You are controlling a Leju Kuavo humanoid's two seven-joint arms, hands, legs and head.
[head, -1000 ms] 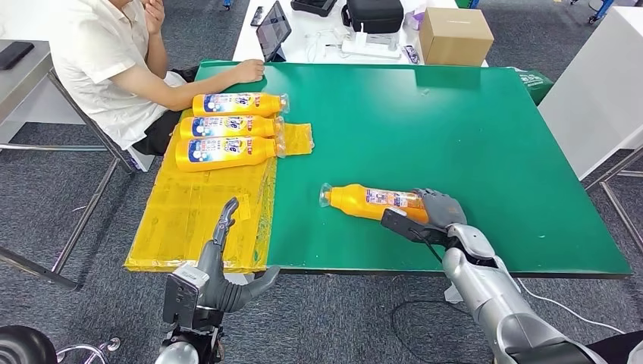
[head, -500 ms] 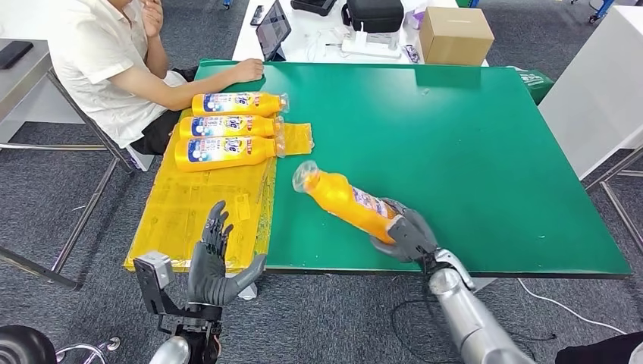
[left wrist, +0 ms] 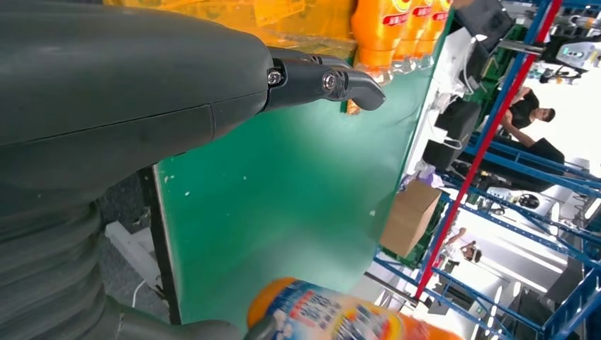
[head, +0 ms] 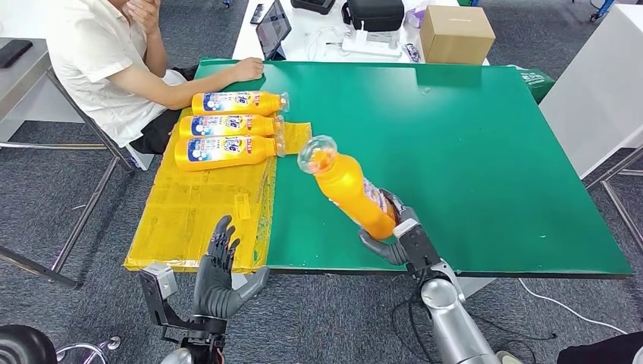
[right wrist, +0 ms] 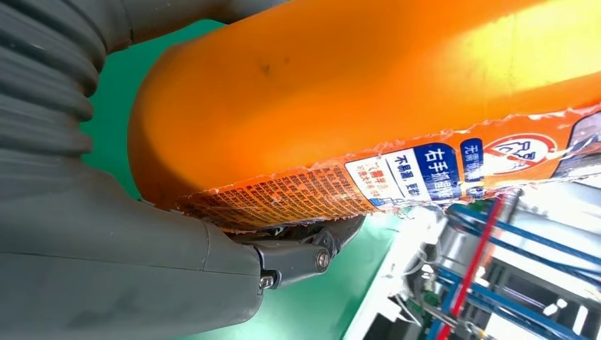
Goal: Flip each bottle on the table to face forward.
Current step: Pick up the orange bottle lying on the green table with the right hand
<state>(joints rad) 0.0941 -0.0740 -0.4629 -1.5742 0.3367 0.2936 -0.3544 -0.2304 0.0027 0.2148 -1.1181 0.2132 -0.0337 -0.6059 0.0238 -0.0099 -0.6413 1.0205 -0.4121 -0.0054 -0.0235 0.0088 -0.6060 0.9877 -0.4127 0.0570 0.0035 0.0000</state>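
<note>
**Right hand lifts one orange bottle off the green table**

Head view: the right hand grips the base of an orange bottle near the table's near edge, holding it tilted, clear cap end raised and pointing far-left. The green table carries a yellow sheet on its left side; at the sheet's far end three more bottles lie side by side, labels up, caps to the right. The left hand hovers above the near edge, fingers spread, holding nothing. A seated person rests a forearm on the far-left corner.

Left wrist view: the left hand's fingers stick out free over the table; the held bottle's label shows at the picture's edge.

Right wrist view: grey fingers wrap the bottle's orange body beside its torn label.
</note>
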